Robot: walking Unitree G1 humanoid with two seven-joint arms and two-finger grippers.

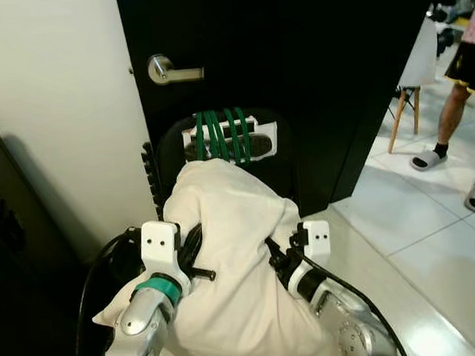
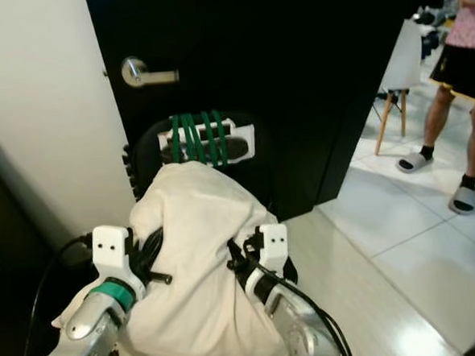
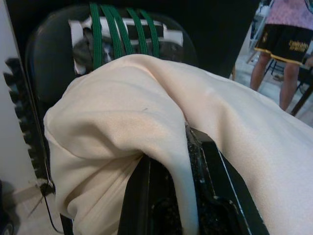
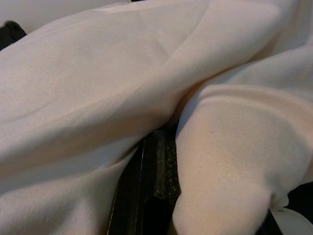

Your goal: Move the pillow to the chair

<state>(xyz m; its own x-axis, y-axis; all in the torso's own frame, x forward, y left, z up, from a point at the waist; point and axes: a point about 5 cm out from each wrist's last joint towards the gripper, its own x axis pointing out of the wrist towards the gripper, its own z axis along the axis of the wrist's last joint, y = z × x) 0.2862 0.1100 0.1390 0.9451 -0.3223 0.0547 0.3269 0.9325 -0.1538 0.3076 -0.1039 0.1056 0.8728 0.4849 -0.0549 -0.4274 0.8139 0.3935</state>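
Observation:
A cream pillow point(image 1: 226, 259) hangs bunched between my two arms, its top resting against the black chair's backrest point(image 1: 165, 150), which is wrapped with green straps point(image 1: 223, 134). My left gripper point(image 1: 195, 255) is shut on a fold at the pillow's left side; in the left wrist view the cloth point(image 3: 122, 127) is pinched between the black fingers point(image 3: 220, 196). On the pillow's right side my right gripper point(image 1: 276, 253) is shut on it too, with fabric point(image 4: 98, 98) pressed around a finger point(image 4: 157, 176). The pillow hides the chair's seat.
The chair stands against a black door with a silver lever handle point(image 1: 166, 69). A white wall and a dark bulky object point(image 1: 7, 232) are at the left. A person point(image 1: 467, 75) in slippers stands on the tiled floor point(image 1: 418, 231) at the right, near a white chair point(image 1: 415, 70).

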